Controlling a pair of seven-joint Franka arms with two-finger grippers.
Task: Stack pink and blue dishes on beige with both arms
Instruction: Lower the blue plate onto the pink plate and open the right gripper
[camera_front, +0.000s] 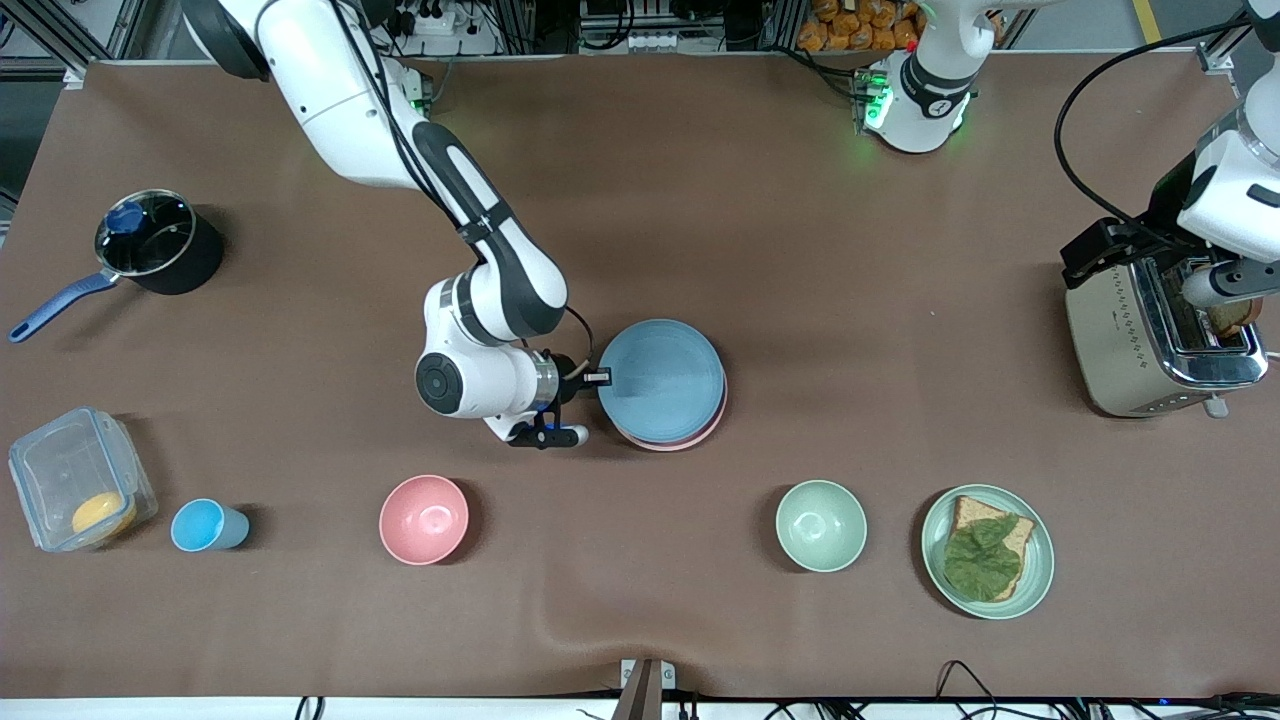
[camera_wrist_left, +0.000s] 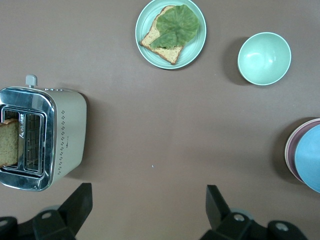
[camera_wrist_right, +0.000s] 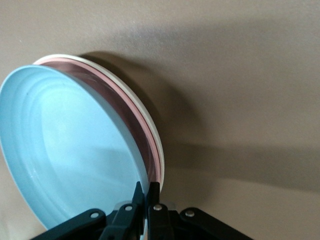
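Note:
The light blue plate is held tilted above the pale pink plate in the middle of the table. In the right wrist view the blue plate tilts over the pink plate. The cream-beige plate shows as a thin rim under both. My right gripper is shut on the blue plate's rim at the edge toward the right arm's end. My left gripper waits open and empty, high up by the toaster; its view catches the stack's blue plate at the edge.
A toaster holding toast stands at the left arm's end. Near the front camera sit a green plate with toast and lettuce, a green bowl, a pink bowl, a blue cup and a clear container. A black pot stands farther back.

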